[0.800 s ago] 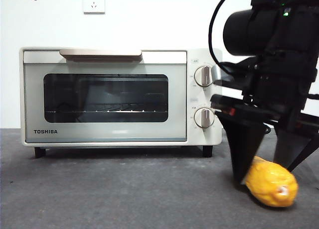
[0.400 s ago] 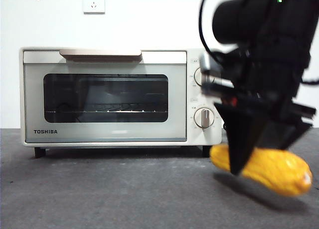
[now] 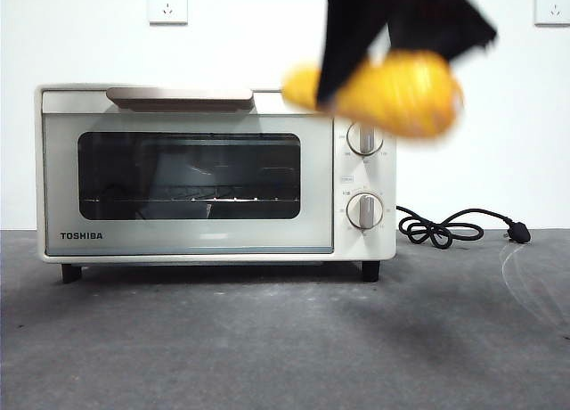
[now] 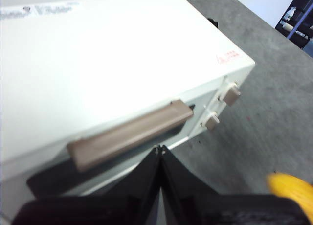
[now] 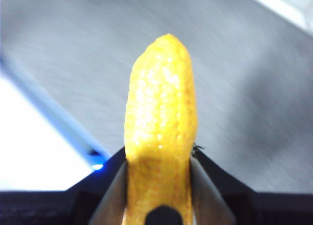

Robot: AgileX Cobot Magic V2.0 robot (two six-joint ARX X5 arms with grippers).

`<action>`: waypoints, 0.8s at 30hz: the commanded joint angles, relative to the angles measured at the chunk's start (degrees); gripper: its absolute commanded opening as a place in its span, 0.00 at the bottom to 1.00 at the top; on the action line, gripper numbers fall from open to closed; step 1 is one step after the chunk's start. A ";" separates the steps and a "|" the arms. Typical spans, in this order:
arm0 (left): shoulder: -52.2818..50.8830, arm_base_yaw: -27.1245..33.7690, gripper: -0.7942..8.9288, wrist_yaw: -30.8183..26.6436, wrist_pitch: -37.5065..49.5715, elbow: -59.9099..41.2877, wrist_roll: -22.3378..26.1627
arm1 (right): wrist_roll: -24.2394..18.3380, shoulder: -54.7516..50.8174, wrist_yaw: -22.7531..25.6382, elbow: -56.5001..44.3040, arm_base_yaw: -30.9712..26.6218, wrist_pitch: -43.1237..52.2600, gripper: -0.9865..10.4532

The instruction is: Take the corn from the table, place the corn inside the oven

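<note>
**Corn in the air, oven door shut**

The right gripper (image 5: 159,186) has its jaws clenched on the corn (image 3: 392,94), one jaw on each flank of the cob, as the right wrist view shows plainly. In the front view the cob hangs high in the upper right-of-centre of the frame, blurred, clear of the tabletop (image 3: 267,348) and level with the top edge of the oven (image 3: 214,174), roughly over the knob panel. Its long axis lies nearly level there, running left to right across the frame, one end poking out past the dark jaw toward the oven's handle (image 3: 178,96).

The left gripper (image 4: 160,149) sits just in front of and above that handle, jaws pressed together on nothing, tips meeting in a point. In the left wrist view a yellow tip of corn shows at the lower right corner, so the two arms are near one another.

What the next move turns on, to my eye: the glass door is closed, and the cob is above the oven's front, not facing any opening. The left arm is the nearer one to the handle, so it looks best placed to pull the door down while the right holds the corn.
</note>
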 commanded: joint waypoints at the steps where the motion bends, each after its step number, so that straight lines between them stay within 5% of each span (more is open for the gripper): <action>1: 2.01 -0.11 0.08 -0.20 2.86 0.17 -0.33 | 1.44 -2.78 0.57 2.67 2.05 -0.61 0.07; 11: 8.04 -0.11 0.07 -5.22 8.15 0.17 0.20 | 3.02 -11.78 5.35 10.64 7.15 -6.29 0.07; 24: 13.38 -0.13 0.07 -7.41 6.45 0.17 1.79 | 4.52 -18.21 5.60 11.63 7.65 -8.92 0.07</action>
